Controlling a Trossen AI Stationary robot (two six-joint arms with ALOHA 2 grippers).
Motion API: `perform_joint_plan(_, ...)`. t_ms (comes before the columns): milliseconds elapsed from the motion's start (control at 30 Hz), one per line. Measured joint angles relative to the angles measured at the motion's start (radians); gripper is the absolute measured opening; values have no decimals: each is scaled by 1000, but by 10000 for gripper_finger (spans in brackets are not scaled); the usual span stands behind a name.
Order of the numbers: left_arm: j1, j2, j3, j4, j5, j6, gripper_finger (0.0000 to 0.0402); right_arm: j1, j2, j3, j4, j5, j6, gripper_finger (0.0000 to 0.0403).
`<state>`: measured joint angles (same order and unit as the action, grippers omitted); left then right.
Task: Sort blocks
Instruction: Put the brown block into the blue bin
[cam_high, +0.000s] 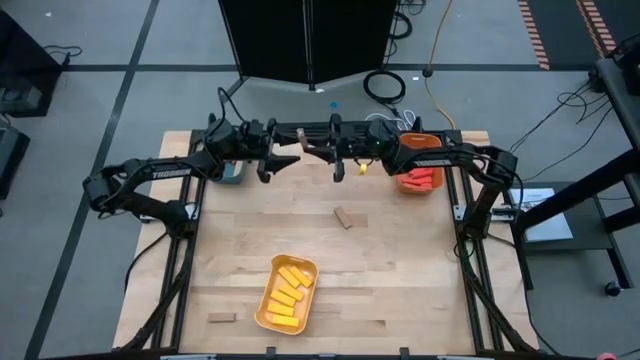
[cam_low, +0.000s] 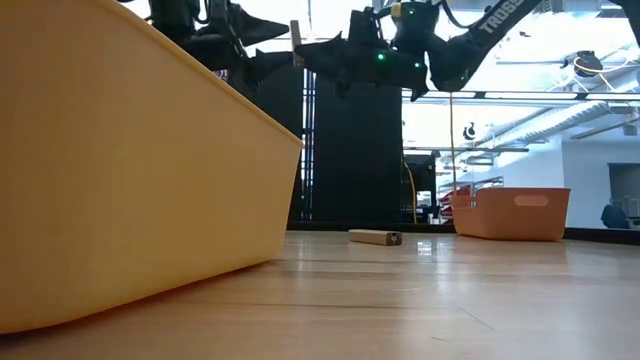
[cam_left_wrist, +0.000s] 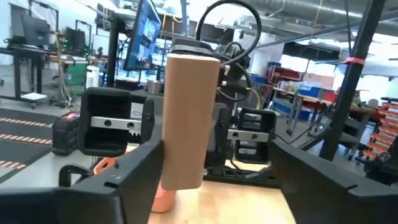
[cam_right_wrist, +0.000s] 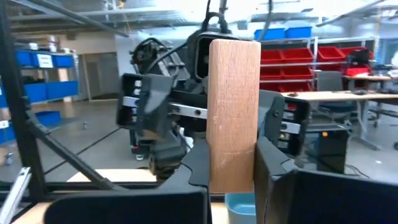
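1. We see a tan block (cam_high: 299, 136) held up in the air over the table's far edge, between the two grippers that meet there nose to nose.
2. In the right wrist view the block (cam_right_wrist: 233, 115) stands upright, pinched between the right gripper's (cam_high: 312, 146) own fingers (cam_right_wrist: 280, 186), so those fingers are closed on it.
3. The left gripper (cam_high: 288, 150) faces it; in the left wrist view the same block (cam_left_wrist: 188, 118) touches one of its fingers (cam_left_wrist: 134, 171), while the other finger stands apart, so its fingers are open around the block.
4. Another tan block (cam_high: 345, 217) lies on the table near the middle, also visible in the low view (cam_low: 375, 237).
5. A third tan block (cam_high: 222, 318) lies near the table's front left edge.
6. Yellow blocks (cam_high: 287, 297) fill the yellow tray (cam_high: 303, 265) at the front.
7. Red blocks (cam_high: 422, 178) lie in the orange tray (cam_high: 425, 142) at the far right, under the right arm.
8. A teal tray (cam_high: 232, 173) sits at the far left, mostly hidden under the left arm.
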<state>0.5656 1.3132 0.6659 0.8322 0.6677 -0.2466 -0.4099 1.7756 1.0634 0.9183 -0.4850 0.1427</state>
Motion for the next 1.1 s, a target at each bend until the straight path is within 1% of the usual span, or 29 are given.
perform_joint_plan(100, 6, 1, 0, -4, -40, 0, 307, 2, 1, 3, -14, 36, 0, 17)
perform_joint_plan(200, 16, 1, 0, -11, -83, -2, 310, 3, 3, 3, -20, 56, 3, 17)
perform_joint_plan(300, 22, 2, 0, -11, -94, -2, 309, 11, 3, 4, -34, 113, 2, 17)
perform_joint_plan(433, 21, 3, 0, -11, -137, 20, 308, 13, 3, 5, -46, 128, -21, 17)
perform_joint_plan(500, 26, 3, 0, -8, -176, 25, 308, 19, 3, 5, -51, 131, -39, 17)
perform_joint_plan(533, 32, 3, 3, -3, -205, 28, 308, 25, 5, 5, -55, 116, -46, 17)
perform_joint_plan(567, 39, 3, 4, -1, -195, 29, 308, 31, 6, 4, -54, 141, -44, 17)
perform_joint_plan(633, 41, 2, 3, 3, -207, 28, 308, 33, 6, 4, -58, 138, -46, 16)
perform_joint_plan(867, 49, 2, 3, 0, -211, 53, 308, 40, 6, 4, -54, 189, -81, 16)
perform_joint_plan(1100, 45, 3, 3, 6, -205, 100, 308, 44, 5, 6, -60, 188, -78, 16)
